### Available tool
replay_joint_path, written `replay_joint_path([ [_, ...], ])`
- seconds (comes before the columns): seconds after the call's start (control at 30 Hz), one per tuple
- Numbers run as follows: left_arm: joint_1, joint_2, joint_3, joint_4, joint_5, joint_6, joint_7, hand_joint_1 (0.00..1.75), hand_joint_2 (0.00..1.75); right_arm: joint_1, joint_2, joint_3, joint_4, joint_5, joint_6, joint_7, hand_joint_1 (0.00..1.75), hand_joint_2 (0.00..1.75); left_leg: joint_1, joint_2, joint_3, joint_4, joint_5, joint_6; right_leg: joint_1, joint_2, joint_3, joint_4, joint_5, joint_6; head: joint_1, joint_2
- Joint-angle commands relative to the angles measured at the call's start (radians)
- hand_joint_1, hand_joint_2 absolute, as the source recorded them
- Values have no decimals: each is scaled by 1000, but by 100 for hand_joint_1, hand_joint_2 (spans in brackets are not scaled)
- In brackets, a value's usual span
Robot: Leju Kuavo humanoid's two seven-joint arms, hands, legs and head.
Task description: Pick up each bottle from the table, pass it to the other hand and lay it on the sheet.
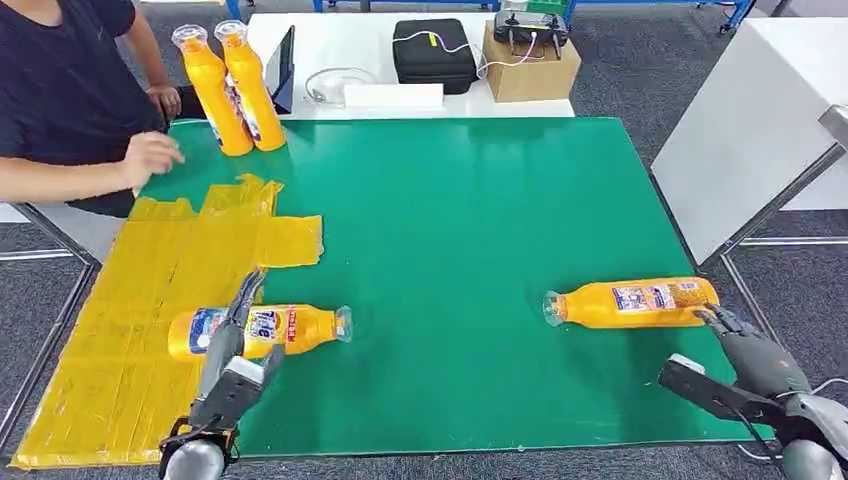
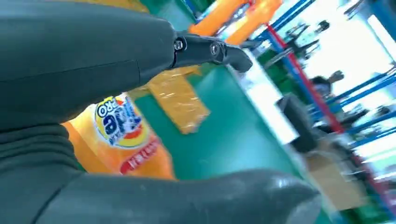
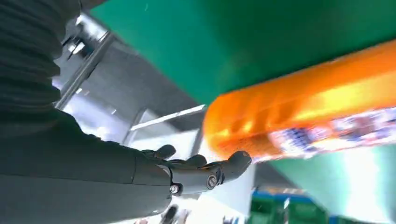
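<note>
An orange bottle (image 1: 262, 330) lies on its side, its base on the yellow sheet (image 1: 120, 330) and its cap end over the green mat (image 1: 450, 220). My left hand (image 1: 232, 350) is over it, fingers (image 1: 243, 298) stretched across the label and thumb on the near side, not closed. In the left wrist view this bottle (image 2: 119, 140) lies between the spread thumb and fingers (image 2: 205, 49). A second orange bottle (image 1: 635, 303) lies on the mat at the right. My right hand (image 1: 755, 355) is open beside its base, fingertips (image 3: 233, 163) near the bottle (image 3: 299, 112).
Two more orange bottles (image 1: 232, 88) stand upright at the mat's far left corner. A person sits at the left with a hand (image 1: 150, 158) over the sheet's far end. Behind the mat, a white table (image 1: 300, 45) carries a black case (image 1: 432, 50) and a cardboard box (image 1: 530, 65).
</note>
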Motion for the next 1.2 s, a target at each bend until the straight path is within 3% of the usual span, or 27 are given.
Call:
replay_joint_path([
  [0.03,43,-15,13,-131,8,-17,14,0,0,-109,151,-72,116,45,-55,-16,0,175,1,5,6,-1,-2,0,1,4,5,-2,0,-3,0,0],
  [0.3,42,-16,11,-125,7,-12,11,0,0,-125,161,-90,111,64,-64,-14,0,175,0,3,4,-1,-1,0,1,3,3,-1,0,-2,0,0],
  [0.6,62,-8,-79,-218,7,-2,-9,0,0,-193,199,-13,256,145,-66,-34,0,175,1,2,3,-1,0,0,1,2,3,-2,0,-1,0,0],
  [0.93,51,14,-121,-234,53,-12,-22,0,0,-350,197,57,449,164,-51,-33,0,175,1,6,6,-1,-2,0,1,5,5,-2,0,-2,0,0],
  [1.2,65,14,-112,-247,70,-17,-30,0,0,-417,195,100,461,171,-37,-36,0,175,0,6,5,-1,-1,1,0,6,4,-1,0,-2,0,0],
])
